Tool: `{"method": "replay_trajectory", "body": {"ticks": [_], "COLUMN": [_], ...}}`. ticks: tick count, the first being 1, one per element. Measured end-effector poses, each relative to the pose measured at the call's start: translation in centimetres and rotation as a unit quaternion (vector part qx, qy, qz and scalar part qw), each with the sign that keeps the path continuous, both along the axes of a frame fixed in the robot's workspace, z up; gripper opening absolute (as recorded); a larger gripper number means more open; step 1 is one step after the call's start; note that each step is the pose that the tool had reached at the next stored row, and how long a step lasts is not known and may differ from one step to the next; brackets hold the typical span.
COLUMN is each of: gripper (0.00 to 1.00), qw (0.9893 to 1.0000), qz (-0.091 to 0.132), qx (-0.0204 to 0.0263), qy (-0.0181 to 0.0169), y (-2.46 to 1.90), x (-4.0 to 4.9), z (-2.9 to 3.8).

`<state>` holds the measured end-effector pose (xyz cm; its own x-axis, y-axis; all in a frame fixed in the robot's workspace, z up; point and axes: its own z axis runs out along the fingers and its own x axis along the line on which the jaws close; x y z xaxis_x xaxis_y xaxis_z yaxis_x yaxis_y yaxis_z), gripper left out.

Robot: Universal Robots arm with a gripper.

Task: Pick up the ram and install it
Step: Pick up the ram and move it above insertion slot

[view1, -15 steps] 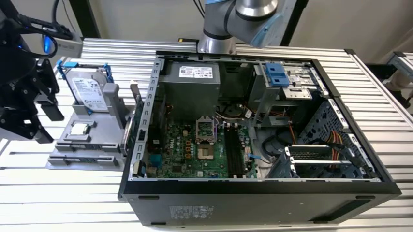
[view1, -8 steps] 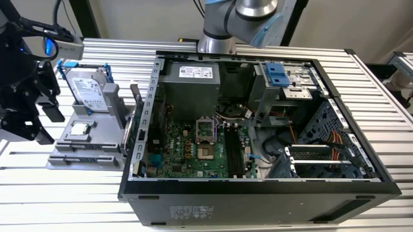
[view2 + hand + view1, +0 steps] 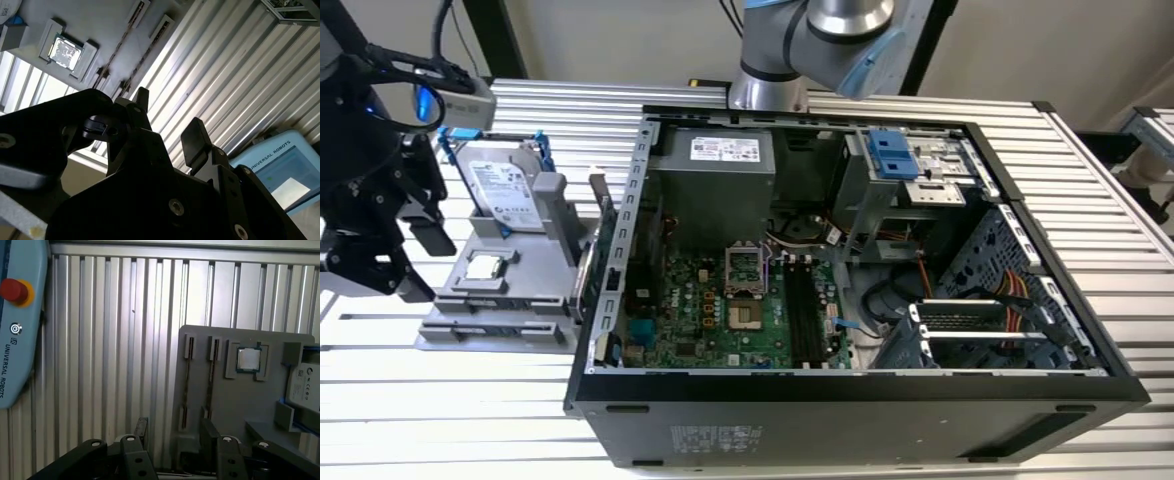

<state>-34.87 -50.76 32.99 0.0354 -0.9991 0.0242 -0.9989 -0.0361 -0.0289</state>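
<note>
Ribbed aluminium slats make up the table (image 3: 440, 410), and on it an open computer case (image 3: 854, 400) lies on its side with the motherboard (image 3: 707, 320) facing up. In the exterior view a grey holder (image 3: 520, 285) sits at nine o'clock from the case. It carries a silver hard drive (image 3: 500, 190) with blue clips, and a small square processor chip (image 3: 483, 266) at six o'clock from the drive. The arm's (image 3: 834, 30) black gripper (image 3: 414, 250) hangs at nine o'clock from the holder, close beside it. In both wrist views its two fingers (image 3: 141, 429) stand spread with bare air between them, gripping nothing. They are near the end of the holder where two narrow grooves run. A thin dark strip lies edge-on along each groove, and one of these I take for the ram (image 3: 187, 384), though from this angle I cannot be certain. The gripper does not touch it. On the motherboard the long black memory slots (image 3: 806, 310) lie at three o'clock from the board's middle, and I cannot tell whether a stick sits in them. A pale blue teach pendant (image 3: 17, 330) with a red button rests on the slats, well apart from the holder.
</note>
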Motion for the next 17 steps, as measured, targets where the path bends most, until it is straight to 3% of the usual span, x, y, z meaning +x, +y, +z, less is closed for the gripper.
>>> {"method": "replay_trajectory", "body": {"ticks": [17], "gripper": [1.0], "qw": [1.0], "qz": [0.0], "qx": [0.0], "qy": [0.0], "y": [0.2], "x": [-0.01], "z": [-1.84]}}
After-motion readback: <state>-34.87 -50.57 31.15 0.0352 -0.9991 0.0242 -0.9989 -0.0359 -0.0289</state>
